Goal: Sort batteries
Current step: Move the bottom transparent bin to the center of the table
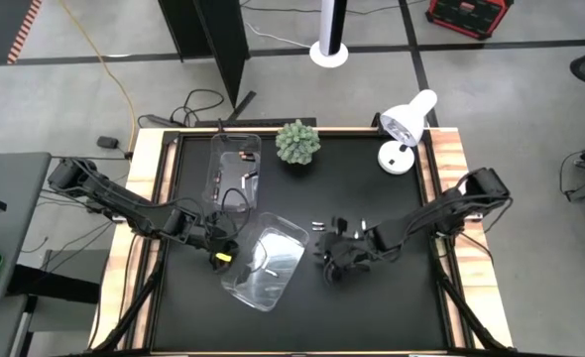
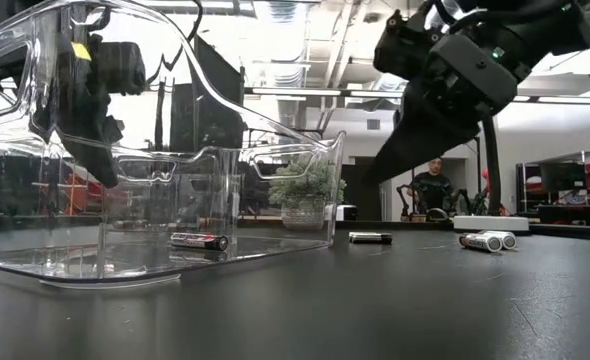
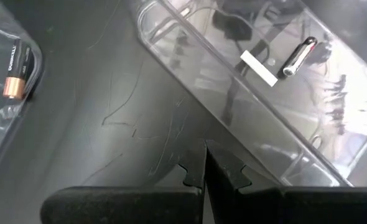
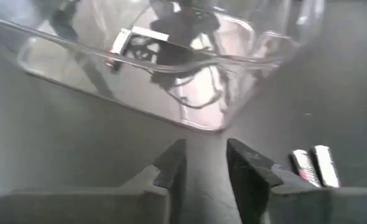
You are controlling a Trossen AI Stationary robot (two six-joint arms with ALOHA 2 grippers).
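Observation:
Two clear bins stand on the black table: a far one [image 1: 235, 169] holding dark copper-ended batteries [image 3: 17, 70], and a near one [image 1: 265, 260] holding a silver and dark battery [image 3: 298, 55] [image 2: 199, 240]. Loose batteries lie on the table: one dark [image 2: 370, 237] and two white side by side [image 2: 487, 240] [image 4: 314, 167], which lie beside my right gripper's fingers. My left gripper [image 3: 205, 171] [image 1: 218, 248] hovers shut between the two bins. My right gripper [image 4: 202, 163] [image 1: 334, 260] is open with a narrow gap, empty, raised above the table just right of the near bin.
A small potted plant [image 1: 297, 142] and a white desk lamp [image 1: 404, 129] stand at the table's far edge. My left arm's cable loops over the far bin's near end. A person [image 2: 433, 185] sits in the room beyond the table. Bare table lies along the near edge.

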